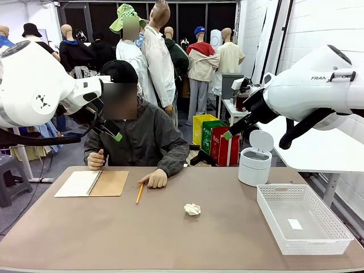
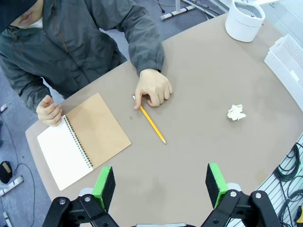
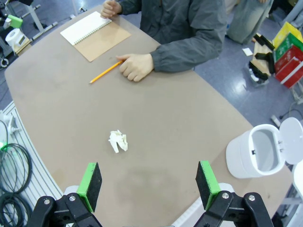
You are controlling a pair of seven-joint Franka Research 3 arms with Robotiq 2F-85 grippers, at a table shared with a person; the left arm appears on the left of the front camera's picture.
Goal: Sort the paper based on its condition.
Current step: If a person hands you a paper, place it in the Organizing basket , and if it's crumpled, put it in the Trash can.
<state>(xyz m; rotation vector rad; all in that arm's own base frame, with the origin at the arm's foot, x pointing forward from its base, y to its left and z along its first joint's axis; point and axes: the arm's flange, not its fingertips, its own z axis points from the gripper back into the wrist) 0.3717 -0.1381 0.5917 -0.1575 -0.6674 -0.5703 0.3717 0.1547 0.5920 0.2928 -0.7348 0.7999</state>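
On the tabletop [image 1: 114, 233], centre: crumpled paper [image 1: 192, 209], ungrasped. Agape, empty: left pincer [image 2: 160, 185], right pincer [image 3: 148, 183]. Pick-up pending; you must lower one squarely over it.

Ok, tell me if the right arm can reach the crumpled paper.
Probably yes: the right gripper hangs open, raised; the crumpled paper lies alone on bare table, the person's hand well apart from it.
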